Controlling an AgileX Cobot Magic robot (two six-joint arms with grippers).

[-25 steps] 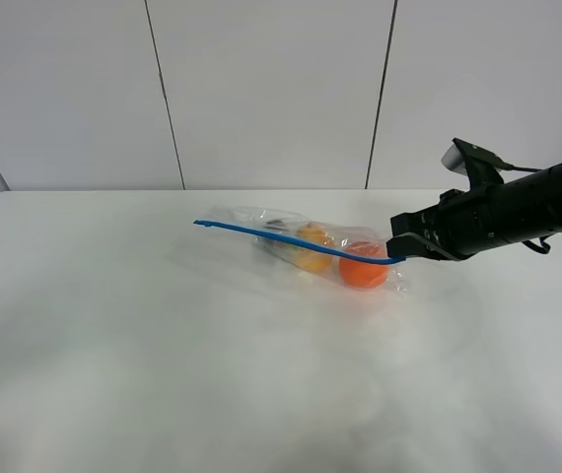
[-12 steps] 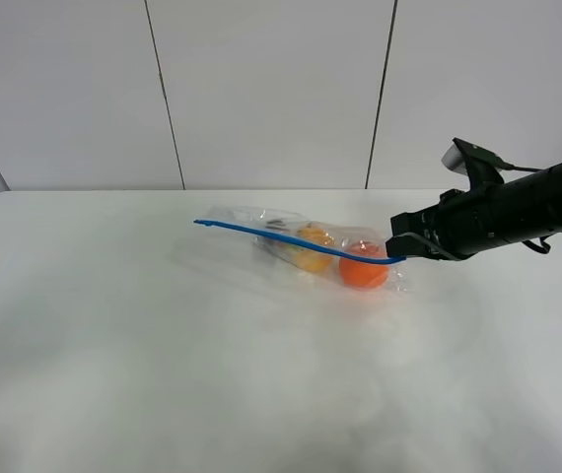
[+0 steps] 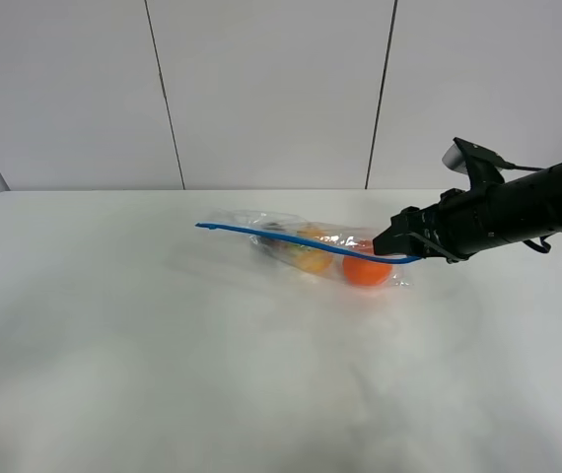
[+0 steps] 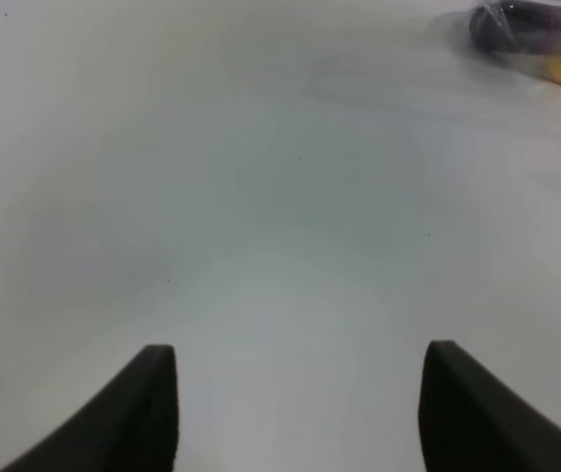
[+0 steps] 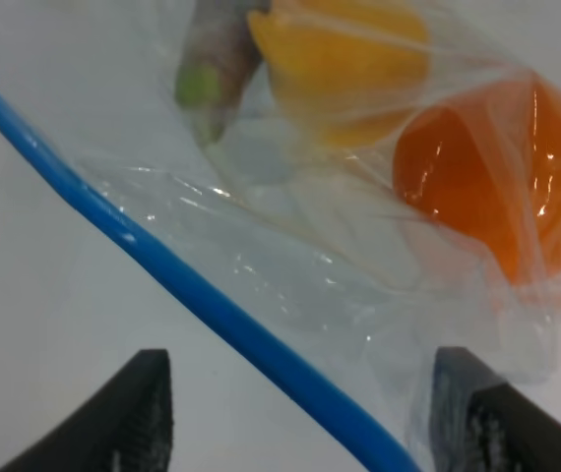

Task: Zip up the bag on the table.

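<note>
- Exterior high view: I see the bag lying on the table, just right of the middle, with its blue strip running from a raised left end down to the right gripper.
- I judge the zipping finished or close to it: the strip reads as 1 unbroken blue line along the whole bag, and the right gripper sits at its right end.
- Left gripper: I see it only in the left wrist view, fingers spread wide over bare table, holding nothing, with the bag well apart at the frame's edge.
- Right wrist view: both fingers stand apart, the strip passes between them untouched, so I read that gripper as let go.
- Inside the bag I make out an orange piece, a yellow piece and a dark stem-like piece.
- Hard to tell: whether the seal is pressed shut along its full length; no slider tab shows, and the left arm is out of the high view.
</note>
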